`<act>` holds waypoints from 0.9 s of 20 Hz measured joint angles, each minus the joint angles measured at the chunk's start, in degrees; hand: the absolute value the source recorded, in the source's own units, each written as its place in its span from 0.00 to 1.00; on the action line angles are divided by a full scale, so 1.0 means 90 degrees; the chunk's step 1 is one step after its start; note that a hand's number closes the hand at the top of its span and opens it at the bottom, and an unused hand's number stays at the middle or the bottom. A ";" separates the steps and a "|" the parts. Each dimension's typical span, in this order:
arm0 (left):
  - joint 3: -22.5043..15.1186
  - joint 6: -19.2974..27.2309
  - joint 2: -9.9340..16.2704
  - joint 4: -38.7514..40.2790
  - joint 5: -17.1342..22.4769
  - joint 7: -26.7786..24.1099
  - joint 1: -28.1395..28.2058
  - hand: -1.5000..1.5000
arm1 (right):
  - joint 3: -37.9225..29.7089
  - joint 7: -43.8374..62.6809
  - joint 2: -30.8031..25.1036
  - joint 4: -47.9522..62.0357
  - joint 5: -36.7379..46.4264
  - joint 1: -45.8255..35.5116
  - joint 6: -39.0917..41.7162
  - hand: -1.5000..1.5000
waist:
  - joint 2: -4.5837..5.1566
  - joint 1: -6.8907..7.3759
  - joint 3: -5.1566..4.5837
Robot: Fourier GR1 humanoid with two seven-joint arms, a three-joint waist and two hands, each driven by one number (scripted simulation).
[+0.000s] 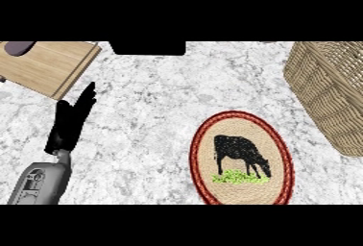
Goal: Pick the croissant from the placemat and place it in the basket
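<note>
We see only our left hand [69,126], at the left side of the head view, its black fingers straight and pointing up, holding nothing, resting over the marbled surface [156,96]. Our right hand does not show. Just beyond the fingertips and slightly to the left lies a wooden cutting board [50,67] with a dark object on its far corner that we cannot identify. Well to the right of the hand lies the oval placemat [241,158], red-rimmed with a black cow grazing on grass. We cannot see the croissant on it. Farther right and beyond stands the wicker basket [330,91], its inside hidden from us.
</note>
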 measured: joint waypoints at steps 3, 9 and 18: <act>0.0077 -0.0092 0.0081 -0.0019 0.0043 0.0069 -0.0061 0.50 | -0.0224 0.0020 0.0171 0.0499 -0.0130 -0.0010 -0.0081 0.00 | 0.0005 0.0013 0.0001; 0.0120 -0.0089 0.0021 0.0052 -0.0018 -0.0007 -0.0053 0.50 | -0.0626 -0.0399 0.0480 0.1199 -0.0386 0.0032 -0.0484 0.00 | 0.0007 0.0000 0.0003; 0.0155 -0.0116 -0.0055 0.0159 -0.0067 -0.0106 -0.0042 0.50 | -0.1547 -0.0828 0.0417 0.1571 -0.0955 -0.0128 -0.1481 0.00 | 0.0002 -0.0023 0.0000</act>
